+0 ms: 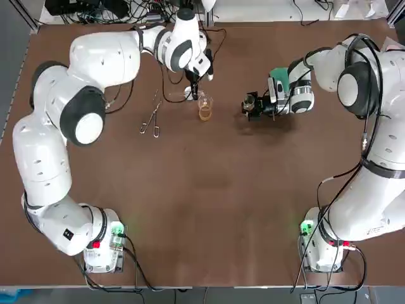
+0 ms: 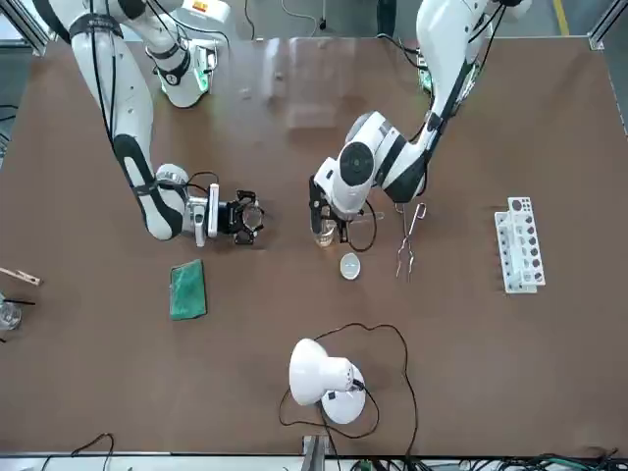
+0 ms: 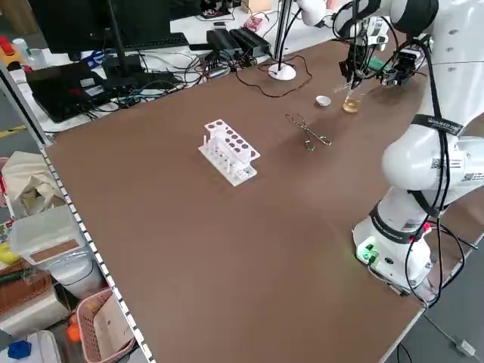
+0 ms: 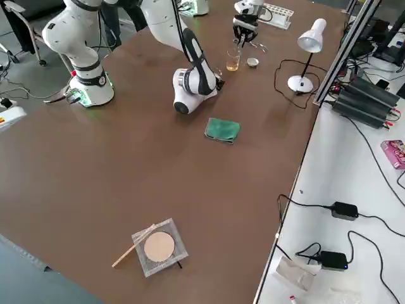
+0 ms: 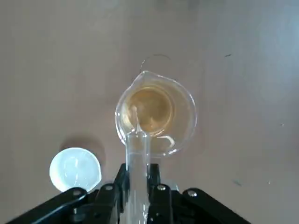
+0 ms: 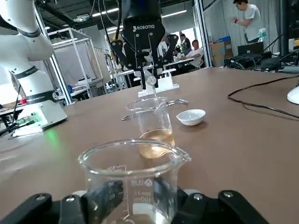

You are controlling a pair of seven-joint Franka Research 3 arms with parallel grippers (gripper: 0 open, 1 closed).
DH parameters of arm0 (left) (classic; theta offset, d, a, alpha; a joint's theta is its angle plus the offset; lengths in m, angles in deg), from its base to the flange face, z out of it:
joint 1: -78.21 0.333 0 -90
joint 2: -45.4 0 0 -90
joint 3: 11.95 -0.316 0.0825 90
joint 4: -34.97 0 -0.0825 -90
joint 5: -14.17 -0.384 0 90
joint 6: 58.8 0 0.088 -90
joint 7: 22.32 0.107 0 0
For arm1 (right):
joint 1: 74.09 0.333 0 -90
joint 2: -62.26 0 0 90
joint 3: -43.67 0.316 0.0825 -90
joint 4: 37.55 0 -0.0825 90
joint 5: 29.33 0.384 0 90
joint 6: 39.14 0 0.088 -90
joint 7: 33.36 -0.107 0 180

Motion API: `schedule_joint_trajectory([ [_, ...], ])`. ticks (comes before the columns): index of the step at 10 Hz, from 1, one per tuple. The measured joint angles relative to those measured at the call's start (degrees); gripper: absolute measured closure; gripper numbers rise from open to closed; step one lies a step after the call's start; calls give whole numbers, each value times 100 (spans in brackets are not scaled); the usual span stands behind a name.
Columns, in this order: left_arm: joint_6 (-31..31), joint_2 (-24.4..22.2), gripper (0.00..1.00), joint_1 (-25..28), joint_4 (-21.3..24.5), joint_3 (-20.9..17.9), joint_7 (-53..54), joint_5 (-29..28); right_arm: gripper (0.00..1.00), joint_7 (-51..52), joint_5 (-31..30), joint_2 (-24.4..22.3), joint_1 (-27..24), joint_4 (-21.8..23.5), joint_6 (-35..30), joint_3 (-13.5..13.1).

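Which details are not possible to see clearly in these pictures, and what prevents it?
1. Left wrist view: the left tool covers the held end of the test tube, so any liquid left inside cannot be judged.
2. Right wrist view: the bottom edge cuts off the base of the large beaker in the right tool, so whether it is lifted is unclear.
3. Same view: its printed scale is blurred.
4. Front view: the holes of the test tube rack are too small to check.

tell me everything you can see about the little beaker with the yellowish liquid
The beaker is small and clear, glass by the look, with a pour spout on its rim and a shallow layer of amber liquid inside. It stands upright on the brown table, apart from a small white dish beside it. The left gripper holds a test tube tilted just above its mouth, seemingly not touching.
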Motion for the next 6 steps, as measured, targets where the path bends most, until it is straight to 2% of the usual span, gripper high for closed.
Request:
schedule_joint_trajectory([
  [6,0,19,78,-397,-5,-373,-2,-189,62,0,0,0,0,0,4,0],
])
